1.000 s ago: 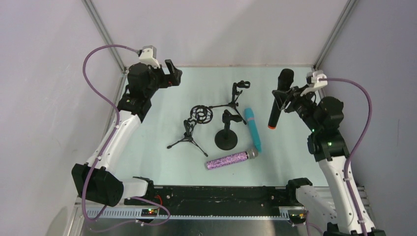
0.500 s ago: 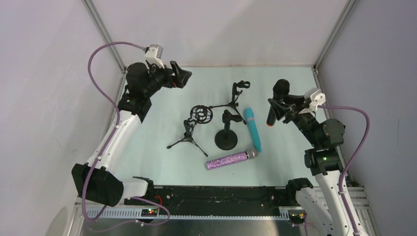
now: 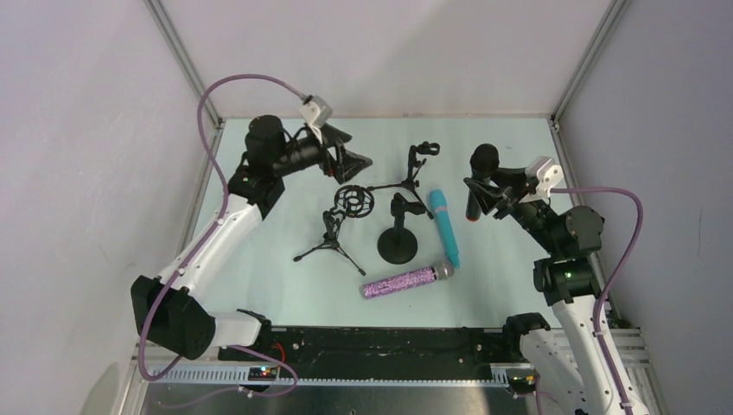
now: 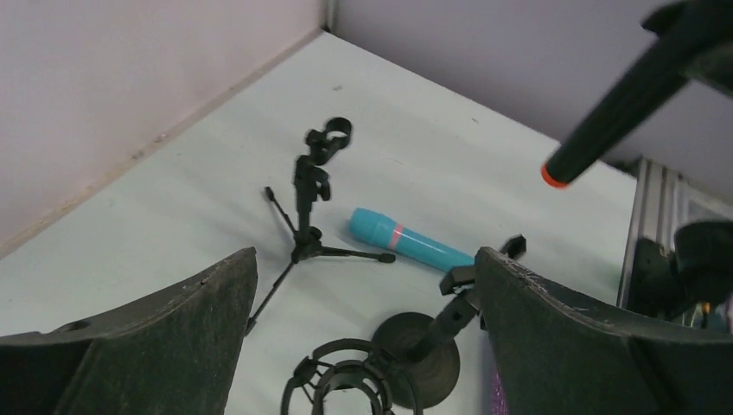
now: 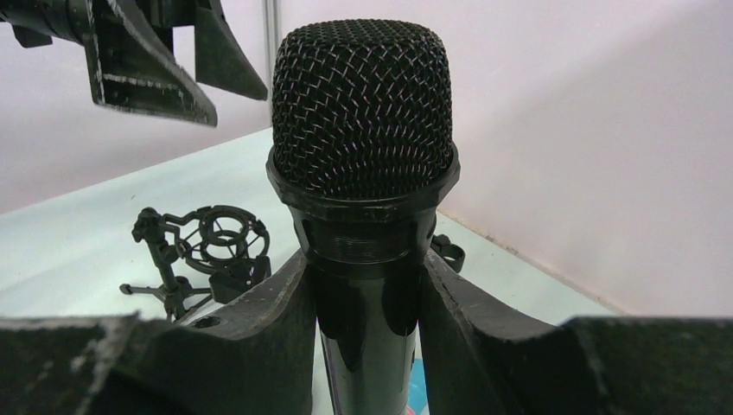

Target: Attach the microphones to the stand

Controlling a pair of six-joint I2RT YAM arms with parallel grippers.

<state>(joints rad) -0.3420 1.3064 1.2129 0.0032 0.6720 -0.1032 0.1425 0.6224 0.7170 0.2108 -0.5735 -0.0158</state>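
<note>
My right gripper [image 3: 489, 194] is shut on the black microphone [image 3: 478, 183] just below its mesh head [image 5: 363, 104]. It holds the microphone above the table's right side, orange end ring [image 4: 553, 175] pointing down. The light blue microphone [image 3: 445, 226] and the glittery purple one [image 3: 406, 281] lie flat on the table. A round-base stand [image 3: 398, 235], a tripod stand with a ring shock mount [image 3: 341, 220] and a tripod stand with a clip [image 3: 415, 171] are grouped mid-table. My left gripper [image 3: 354, 162] hovers open and empty over the shock mount [image 4: 346, 389].
Pale walls and metal frame posts [image 3: 186, 60] close in the back and sides. The arm bases and a black rail [image 3: 380, 341] line the near edge. A purple cable [image 3: 635, 216] loops off the right arm.
My left arm swung right from the back-left corner to above the stands. The right gripper carried the black microphone down and slightly left, closer to the stands.
</note>
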